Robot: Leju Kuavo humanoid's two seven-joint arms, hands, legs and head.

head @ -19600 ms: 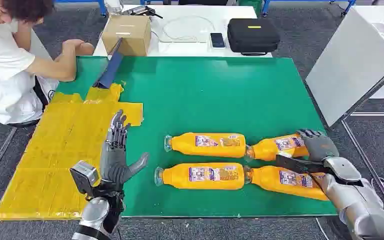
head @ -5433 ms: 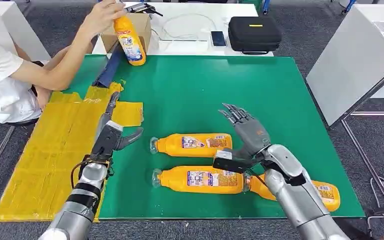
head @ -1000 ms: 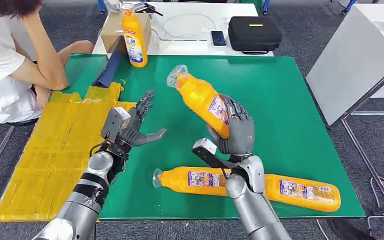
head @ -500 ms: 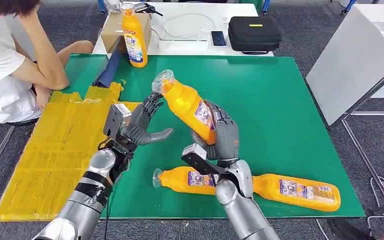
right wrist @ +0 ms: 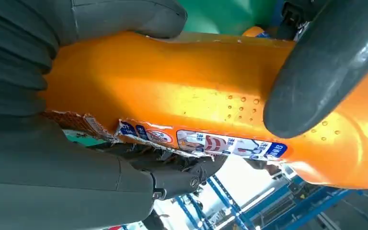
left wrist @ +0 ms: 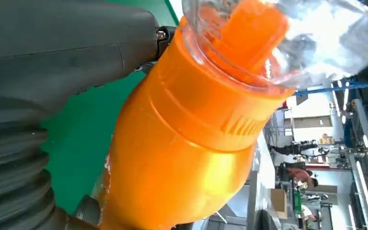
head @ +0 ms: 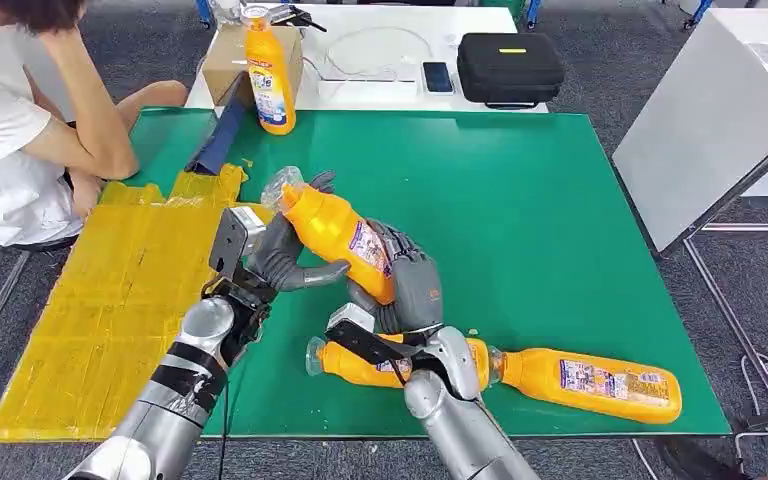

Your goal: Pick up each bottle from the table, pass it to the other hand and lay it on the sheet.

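The right robot hand (head: 407,288) wraps its fingers around the lower body of an orange plastic bottle with a clear cap (head: 335,232), holding it tilted above the green surface (head: 520,200), cap end toward the left. The left robot hand (head: 280,255) cups the bottle's neck end, fingers open beneath it; it is not gripping. Two more orange bottles (head: 590,382) lie below on the surface, near its front edge. The yellow sheet (head: 110,300) lies to the left.

head view high, looking down, both wrist views close on bottle (head: 338,232)
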